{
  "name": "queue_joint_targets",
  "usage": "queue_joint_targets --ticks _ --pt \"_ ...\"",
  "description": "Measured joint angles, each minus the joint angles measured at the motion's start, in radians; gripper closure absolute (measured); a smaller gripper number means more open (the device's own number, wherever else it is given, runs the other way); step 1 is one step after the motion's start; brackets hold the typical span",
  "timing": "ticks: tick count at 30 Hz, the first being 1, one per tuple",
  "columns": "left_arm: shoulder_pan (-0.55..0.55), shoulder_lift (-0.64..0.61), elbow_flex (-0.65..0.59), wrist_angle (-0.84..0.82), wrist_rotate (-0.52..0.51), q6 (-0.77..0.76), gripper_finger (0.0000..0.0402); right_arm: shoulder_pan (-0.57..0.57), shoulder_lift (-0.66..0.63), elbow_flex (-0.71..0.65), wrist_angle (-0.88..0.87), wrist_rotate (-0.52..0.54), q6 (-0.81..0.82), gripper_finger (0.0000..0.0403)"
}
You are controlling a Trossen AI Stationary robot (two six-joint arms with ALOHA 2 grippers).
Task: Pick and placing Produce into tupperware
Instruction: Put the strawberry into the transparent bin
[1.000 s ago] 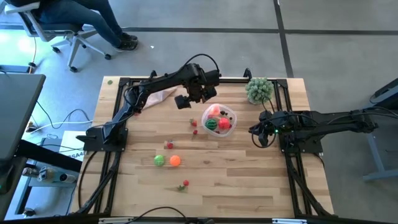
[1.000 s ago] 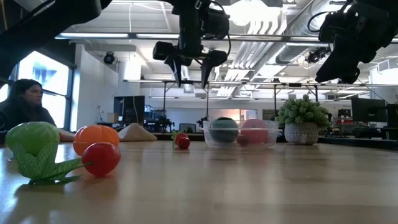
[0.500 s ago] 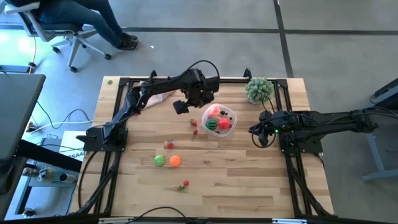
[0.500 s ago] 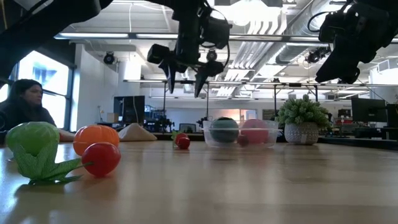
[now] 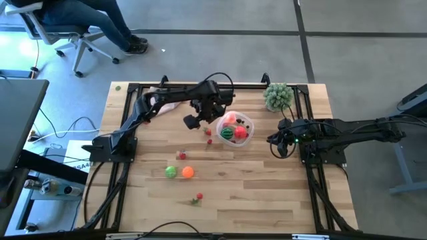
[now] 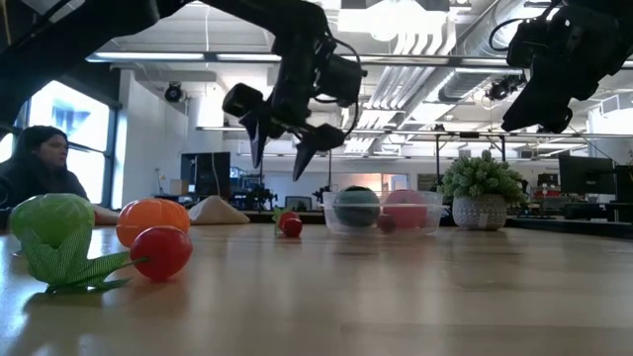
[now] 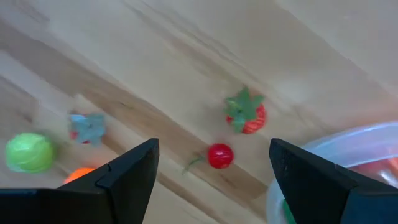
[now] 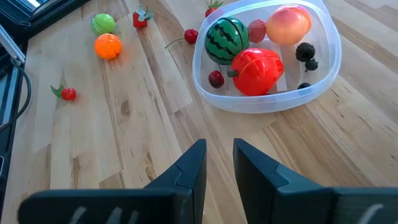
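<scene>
The left gripper (image 5: pixel 191 123) hovers spread and empty above a cherry (image 7: pixel 219 155) and strawberry (image 7: pixel 246 116) beside the tub (image 5: pixel 249 137) of fruit; the right gripper (image 5: pixel 279 148), nearly pressed together, waits nearby.

The tupperware (image 5: pixel 236 128) sits on the table (image 5: pixel 267 193), and everything else places off it. In it lie a melon (image 8: pixel 226 40), a tomato (image 8: pixel 257 70) and a peach (image 8: pixel 287 24). Just to its left lie a strawberry (image 5: pixel 207 132) and a cherry (image 5: pixel 209 141). Behind it to the right stands the plant (image 5: pixel 278 97). Well in front to the left, two balls (image 5: pixel 179 172) lie side by side.
</scene>
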Motion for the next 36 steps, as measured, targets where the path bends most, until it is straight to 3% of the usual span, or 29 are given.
queue_joint_targets --ticks 16,23,36 --pt "0.000 -0.001 -0.180 0.245 0.092 -0.010 0.0108 0.000 0.000 0.000 0.000 0.000 0.000 0.0331" --pt "0.000 0.000 -0.237 0.343 0.079 -0.021 0.0108 0.000 0.000 0.000 0.000 0.000 0.000 0.0331" --pt "-0.014 0.000 -0.238 0.346 0.013 -0.015 0.0108 0.000 0.000 0.000 0.000 0.000 0.000 0.0331"
